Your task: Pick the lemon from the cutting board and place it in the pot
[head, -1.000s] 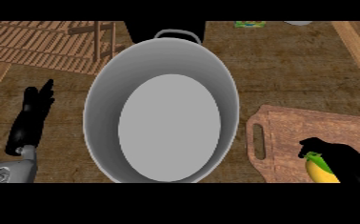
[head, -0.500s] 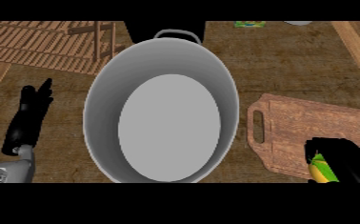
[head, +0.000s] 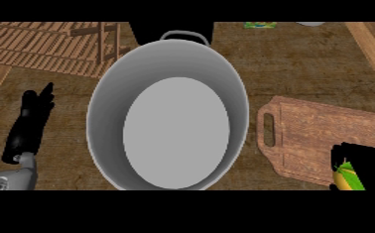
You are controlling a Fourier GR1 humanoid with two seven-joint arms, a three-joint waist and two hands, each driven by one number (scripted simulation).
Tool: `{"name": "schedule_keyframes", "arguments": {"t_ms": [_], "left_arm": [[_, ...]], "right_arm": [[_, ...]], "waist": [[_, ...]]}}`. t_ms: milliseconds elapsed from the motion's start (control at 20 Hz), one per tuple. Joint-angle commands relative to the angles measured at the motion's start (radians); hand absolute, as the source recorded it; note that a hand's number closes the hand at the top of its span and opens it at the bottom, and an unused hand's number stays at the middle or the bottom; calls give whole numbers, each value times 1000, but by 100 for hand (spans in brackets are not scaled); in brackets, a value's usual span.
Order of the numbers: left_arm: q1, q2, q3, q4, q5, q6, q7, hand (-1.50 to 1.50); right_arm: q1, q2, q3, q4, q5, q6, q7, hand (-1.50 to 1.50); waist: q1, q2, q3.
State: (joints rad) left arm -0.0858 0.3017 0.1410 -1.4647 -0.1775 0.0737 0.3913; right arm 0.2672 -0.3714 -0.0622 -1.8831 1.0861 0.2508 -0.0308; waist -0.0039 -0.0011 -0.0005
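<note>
One lemon (head: 348, 177) sits inside the right hand's (head: 351, 153) curled fingers at the cutting board's (head: 315, 133) lower corner; left hand (head: 31, 123) rests open beside the pot (head: 110, 93).

You had a brown wooden counter (head: 293, 63) carrying everything here. A large grey pot (head: 102, 108) stood on it near the middle, its handle toward the far edge. Just to the pot's right, a wooden cutting board (head: 307, 133) lay flat on the counter, its slotted handle end facing the pot, close but apart from it. At the far left sat a slatted wooden rack (head: 51, 48). By the far edge you had a small green item (head: 261, 25), too cut off to identify.
</note>
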Motion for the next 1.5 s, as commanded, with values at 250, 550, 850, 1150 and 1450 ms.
{"name": "schedule_keyframes", "arguments": {"t_ms": [250,550,850,1150,1450], "left_arm": [[-2,37,46,17,29,-39,-5,0],[29,-3,7,-16,10,-27,4,0],[16,11,24,-3,20,-40,-14,0],[-16,-36,-12,30,-24,1,-21,0],[-5,31,51,37,13,-48,-49,0]], "right_arm": [[42,94,-94,-346,-138,-34,21,150],[-116,173,-110,-567,-350,3,79,150],[-268,169,-18,-737,-312,148,285,150],[-560,215,163,-657,-268,298,551,150],[-939,356,281,-433,-249,417,874,150]], "waist": [[-15,-4,0],[-1,-5,-1],[-4,-7,-4],[0,-4,-3],[12,-4,-2]]}}
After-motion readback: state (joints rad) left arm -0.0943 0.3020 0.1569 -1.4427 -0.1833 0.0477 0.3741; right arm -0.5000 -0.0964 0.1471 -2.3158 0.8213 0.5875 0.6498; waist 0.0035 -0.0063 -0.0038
